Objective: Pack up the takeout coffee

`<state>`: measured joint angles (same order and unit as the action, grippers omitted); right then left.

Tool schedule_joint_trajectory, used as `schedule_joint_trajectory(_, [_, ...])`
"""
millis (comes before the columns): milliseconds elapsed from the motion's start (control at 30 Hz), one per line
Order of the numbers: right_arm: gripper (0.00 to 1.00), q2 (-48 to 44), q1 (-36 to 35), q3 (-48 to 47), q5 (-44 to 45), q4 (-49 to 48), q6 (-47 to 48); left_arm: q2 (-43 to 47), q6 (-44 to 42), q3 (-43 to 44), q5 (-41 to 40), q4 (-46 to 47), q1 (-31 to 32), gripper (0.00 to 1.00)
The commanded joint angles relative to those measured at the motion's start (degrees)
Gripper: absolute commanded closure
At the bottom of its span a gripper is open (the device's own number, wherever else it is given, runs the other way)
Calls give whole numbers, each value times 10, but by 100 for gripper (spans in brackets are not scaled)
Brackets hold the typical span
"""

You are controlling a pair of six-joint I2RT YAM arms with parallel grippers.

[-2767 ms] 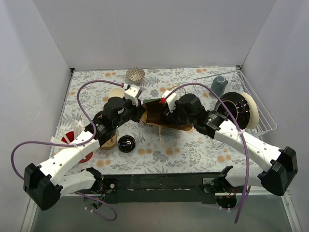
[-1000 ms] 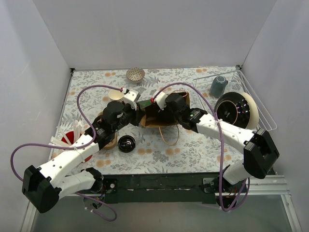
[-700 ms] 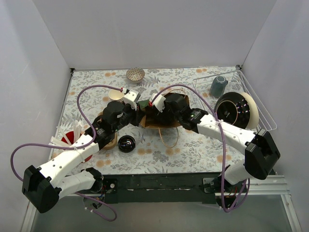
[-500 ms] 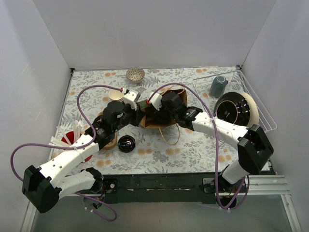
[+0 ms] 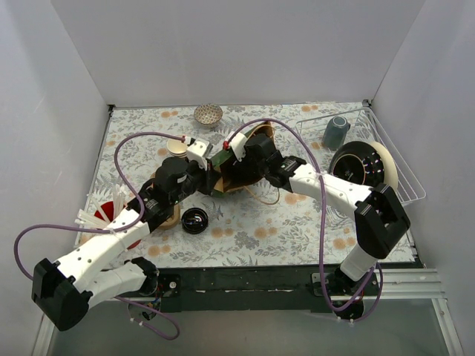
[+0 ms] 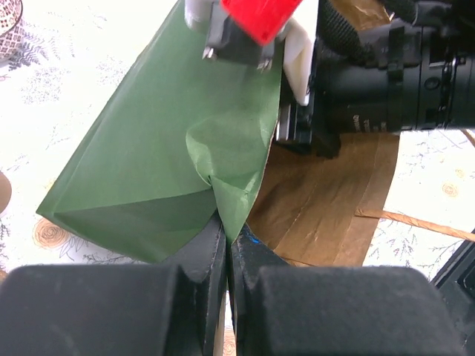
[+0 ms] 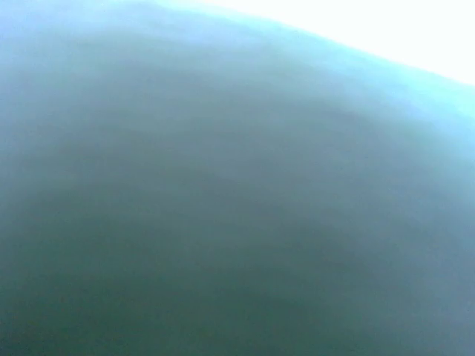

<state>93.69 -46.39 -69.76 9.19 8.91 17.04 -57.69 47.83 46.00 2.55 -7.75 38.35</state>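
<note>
The green paper bag (image 5: 236,182), brown inside, lies at the table's middle with its mouth toward the right arm. In the left wrist view the bag (image 6: 148,163) fills the middle. My left gripper (image 6: 225,226) is shut on a fold of its green edge, and it also shows in the top view (image 5: 210,178). The right arm's wrist (image 5: 252,154) reaches into the bag mouth and its fingers are hidden. The right wrist view is only a blue-green blur. A round black lid (image 5: 194,220) lies by the left arm. I cannot tell whether a cup stands under it.
A wire rack (image 5: 404,178) at the right holds a grey-blue mug (image 5: 338,130) and a black-and-white plate (image 5: 364,167). A patterned bowl (image 5: 208,113) sits at the back. A cream round thing (image 5: 177,146) and a red holder (image 5: 111,213) are at the left.
The right arm has swung left and pushed its gripper further into the bag mouth. The bag has been drawn up and left. The left gripper keeps its hold on the edge.
</note>
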Motion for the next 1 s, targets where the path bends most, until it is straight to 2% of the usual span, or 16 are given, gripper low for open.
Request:
schedule_joint_trajectory(0, [77,-23,14,-7,-23,23,-24,25,5,-5,2,-8,2,100])
schedule_joint_trajectory(200, [86,-53,16,-7,-50,23,-55,30,9,-34,-9,3,2,100])
schedule_joint_trajectory(300, [85,-67,16,7,-51,11,-67,33,10,-41,-5,6,2,100])
schedule_joint_trajectory(333, [80,-68,16,9,-53,11,-68,34,12,-40,-5,8,2,100])
schedule_joint_trajectory(400, [64,-68,15,15,-56,9,-68,34,11,-41,-3,7,2,100])
schedule_joint_trajectory(567, [60,-62,16,23,-53,-1,-71,35,15,-36,4,8,2,100])
schedule_joint_trajectory(600, [47,-61,16,25,-54,-6,-72,35,16,-35,7,7,2,100])
schedule_joint_trajectory(633, [40,-59,16,28,-51,-8,-73,36,16,-35,9,7,2,100])
schedule_joint_trajectory(767, [23,-54,15,36,-21,-39,-84,36,16,-35,14,6,2,100])
schedule_joint_trajectory(800, [15,-52,15,35,-19,-45,-87,36,16,-36,15,6,2,100])
schedule_joint_trajectory(967, [14,-20,15,14,-15,-42,-88,39,14,-34,18,5,2,100])
